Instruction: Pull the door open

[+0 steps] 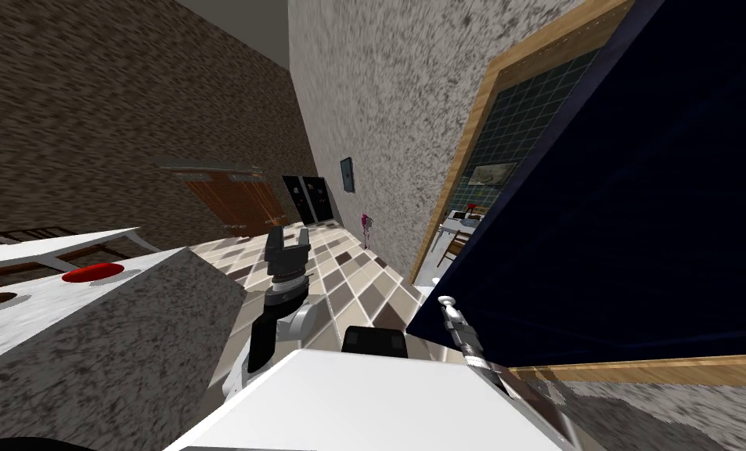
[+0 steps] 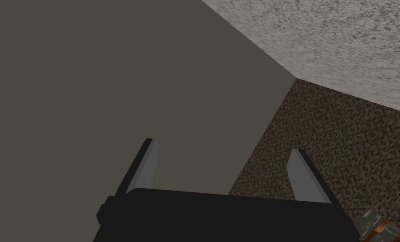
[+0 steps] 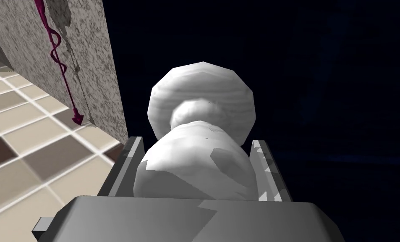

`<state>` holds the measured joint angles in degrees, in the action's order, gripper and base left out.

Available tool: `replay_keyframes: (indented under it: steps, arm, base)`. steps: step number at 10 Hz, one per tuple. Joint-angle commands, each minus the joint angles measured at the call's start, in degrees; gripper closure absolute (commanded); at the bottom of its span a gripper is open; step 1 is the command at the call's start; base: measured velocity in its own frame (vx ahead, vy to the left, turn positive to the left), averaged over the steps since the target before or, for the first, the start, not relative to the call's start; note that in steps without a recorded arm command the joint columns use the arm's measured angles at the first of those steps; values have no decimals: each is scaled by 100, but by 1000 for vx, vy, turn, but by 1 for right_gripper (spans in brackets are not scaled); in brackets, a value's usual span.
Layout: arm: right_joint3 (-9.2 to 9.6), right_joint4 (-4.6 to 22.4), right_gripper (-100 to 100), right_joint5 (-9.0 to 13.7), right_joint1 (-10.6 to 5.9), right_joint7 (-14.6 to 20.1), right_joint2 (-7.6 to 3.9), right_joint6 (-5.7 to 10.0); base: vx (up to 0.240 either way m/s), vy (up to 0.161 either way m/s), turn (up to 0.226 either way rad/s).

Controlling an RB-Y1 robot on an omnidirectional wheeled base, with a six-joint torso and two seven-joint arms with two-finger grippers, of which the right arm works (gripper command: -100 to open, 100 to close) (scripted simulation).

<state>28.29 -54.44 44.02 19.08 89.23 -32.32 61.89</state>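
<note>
Tiled floor [image 1: 347, 274], dark navy door [image 1: 637, 196] ajar; right gripper [image 3: 197, 143] pinching its white knob [image 3: 201, 96]; left gripper [image 2: 223, 146] spread.

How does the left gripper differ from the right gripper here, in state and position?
The right gripper is shut on the white door knob, fingers pressing its sides; the left gripper is open, with nothing between its fingers. The right gripper is at the dark blue door; the left gripper is apart from it, above the tiled floor. Both have two thin blade-like fingers.
</note>
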Motion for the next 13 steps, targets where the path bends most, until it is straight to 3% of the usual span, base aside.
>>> replay_keyframes:
  steps: [1, 8, 10, 11, 13]
  arm:
    - [0, 0, 100, 0, 0, 0, 0, 0]
    - [350, 337, 100, -226, 52, 458, -253, 520]
    - [404, 391, 100, -262, 58, 533, -296, 607]
    - [398, 391, 100, -255, 56, 503, -274, 553]
    - [472, 487, 100, -288, 45, 587, -305, 655]
  base:
    - [-107, -2, 14]
    - [-243, -33, 152]
    - [-184, -40, 96]
    - [-76, -14, 22]
    - [-178, -33, 147]
